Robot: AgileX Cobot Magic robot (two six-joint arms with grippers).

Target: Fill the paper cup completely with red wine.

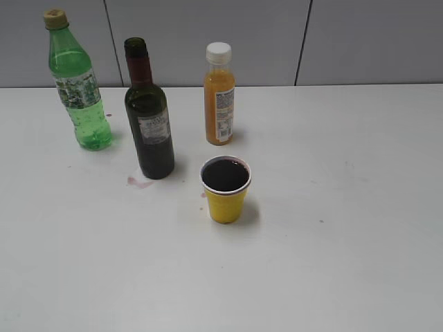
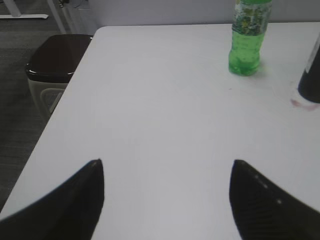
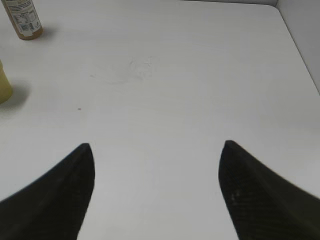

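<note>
The yellow paper cup (image 1: 225, 197) stands upright at the table's middle, holding dark red wine (image 1: 225, 175) close to its white rim. Its side shows at the left edge of the right wrist view (image 3: 4, 85). The open dark wine bottle (image 1: 148, 121) with maroon neck foil and grey label stands upright left of and behind the cup; its base shows in the left wrist view (image 2: 311, 82). Neither gripper appears in the exterior view. My left gripper (image 2: 166, 162) is open and empty over bare table. My right gripper (image 3: 156, 145) is open and empty, right of the cup.
A green plastic bottle (image 1: 77, 83) stands at the back left and shows in the left wrist view (image 2: 247, 37). An orange juice bottle (image 1: 219, 97) stands behind the cup, also in the right wrist view (image 3: 24, 20). A small wine stain (image 1: 137, 182) lies by the wine bottle. A dark bin (image 2: 52, 65) stands beyond the table's left edge.
</note>
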